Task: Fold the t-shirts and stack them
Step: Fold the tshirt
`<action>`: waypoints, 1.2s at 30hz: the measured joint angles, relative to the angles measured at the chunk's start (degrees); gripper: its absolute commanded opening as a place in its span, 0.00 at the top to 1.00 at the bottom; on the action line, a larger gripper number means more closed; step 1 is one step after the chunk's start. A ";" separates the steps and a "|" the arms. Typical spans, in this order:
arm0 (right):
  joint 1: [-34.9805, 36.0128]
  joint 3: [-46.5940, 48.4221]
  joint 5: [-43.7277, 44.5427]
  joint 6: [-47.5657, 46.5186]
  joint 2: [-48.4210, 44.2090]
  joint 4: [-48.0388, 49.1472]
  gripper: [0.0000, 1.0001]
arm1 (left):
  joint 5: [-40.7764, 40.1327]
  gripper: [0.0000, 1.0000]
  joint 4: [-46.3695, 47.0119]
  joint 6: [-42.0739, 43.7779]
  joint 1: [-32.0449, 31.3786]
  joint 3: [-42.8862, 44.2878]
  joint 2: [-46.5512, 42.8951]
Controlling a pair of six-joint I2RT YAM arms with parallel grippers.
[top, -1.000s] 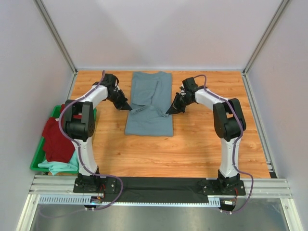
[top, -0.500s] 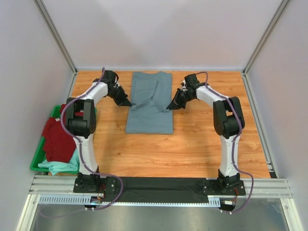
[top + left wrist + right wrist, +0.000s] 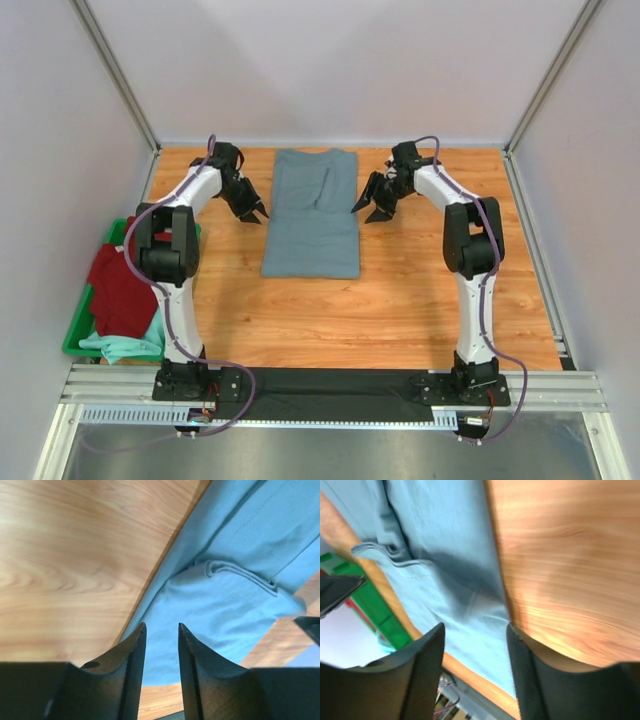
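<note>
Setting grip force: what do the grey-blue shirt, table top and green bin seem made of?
The grey-blue shirt looks like soft matte knit, likely cotton; it creases and has a stitched hem. The table top looks like wood or wood-look laminate, with grain lines and a mild sheen. The green bin is probably smooth rigid plastic; little of it shows.

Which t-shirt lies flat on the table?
The grey-blue t-shirt; the dark red t-shirt and the mint-green t-shirt are heaped in the green bin instead.
</note>
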 measured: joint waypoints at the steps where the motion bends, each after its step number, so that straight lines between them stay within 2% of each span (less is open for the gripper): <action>1: -0.48 1.36 1.57 -1.29 -0.15 -1.42 0.41 | -1.31 0.60 -0.57 0.66 0.07 -0.15 -1.16; 5: -1.46 0.52 6.40 -5.09 -4.81 -5.57 0.39 | -3.50 0.60 0.00 3.21 0.35 -4.09 -9.66; 7: -1.01 -3.39 7.21 -5.73 -9.40 -5.79 0.41 | -2.23 0.67 1.95 4.13 0.33 -8.79 -15.76; 9: 0.96 -8.76 6.80 -5.53 -14.80 -4.92 0.51 | 0.07 0.72 3.54 4.61 -0.13 -13.25 -20.61; 10: 2.54 -12.02 5.97 -4.79 -17.38 -2.82 0.64 | 1.62 0.77 5.01 4.85 -0.70 -15.58 -22.45; 12: 5.88 -16.48 4.22 -3.17 -19.98 0.00 0.78 | 4.11 0.80 7.17 5.18 -2.34 -19.04 -23.58; 14: 9.35 -20.22 1.81 -1.31 -20.09 3.87 0.85 | 6.32 0.83 10.10 5.31 -4.33 -22.86 -22.71; 16: 12.04 -22.82 -0.09 -0.24 -18.58 6.10 0.87 | 7.98 0.83 12.00 5.35 -5.95 -26.53 -20.87; 21: 12.09 -28.39 -0.76 -0.31 -15.98 7.76 0.88 | 8.41 0.84 12.17 6.21 -6.12 -30.82 -15.98; 26: 10.95 -34.56 0.17 -1.07 -16.04 10.27 0.89 | 7.28 0.86 12.61 6.49 -5.60 -34.51 -15.50; 29: 10.73 -38.25 -0.17 -1.14 -18.45 11.45 0.88 | 7.37 0.86 14.86 6.32 -5.66 -39.01 -18.88; 32: 10.99 -42.47 2.43 -1.88 -23.37 10.32 0.87 | 7.21 0.80 15.13 6.40 -6.23 -45.13 -24.68; 36: 11.08 -44.39 4.70 -1.95 -31.26 6.62 0.76 | 6.40 0.69 9.81 6.67 -8.13 -48.37 -33.20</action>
